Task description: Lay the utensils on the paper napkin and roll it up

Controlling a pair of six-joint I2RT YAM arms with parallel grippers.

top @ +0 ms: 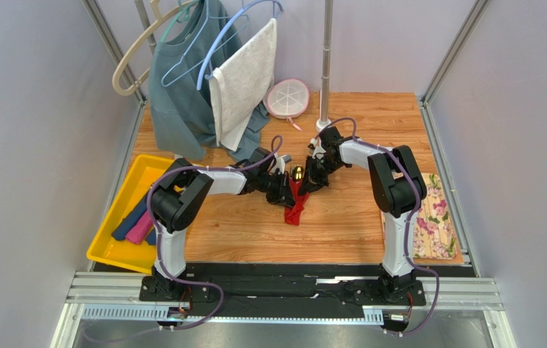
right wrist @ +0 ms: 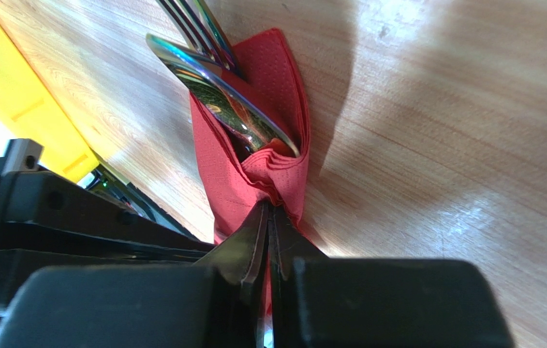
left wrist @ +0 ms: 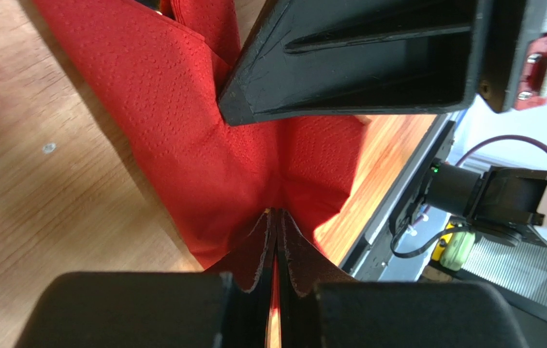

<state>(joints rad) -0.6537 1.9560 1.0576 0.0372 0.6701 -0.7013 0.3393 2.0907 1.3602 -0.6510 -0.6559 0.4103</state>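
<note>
The red paper napkin (top: 296, 203) lies bunched at the table's middle, folded around the gold utensils (top: 297, 173). In the right wrist view a spoon head and fork tines (right wrist: 214, 94) stick out of the napkin's (right wrist: 283, 109) open end. My right gripper (right wrist: 269, 206) is shut on a pinched fold of the napkin. My left gripper (left wrist: 277, 214) is shut on another part of the napkin (left wrist: 182, 123), close beside the right gripper (top: 311, 177). The left gripper (top: 283, 190) sits on the napkin in the top view.
A yellow tray (top: 113, 217) with navy and pink fabric rolls stands at the left. A floral beige cloth (top: 432, 217) lies at the right edge. Hangers with a teal shirt and white towel (top: 243, 80), a pink-rimmed dish (top: 287, 98) and a pole (top: 325, 65) stand behind.
</note>
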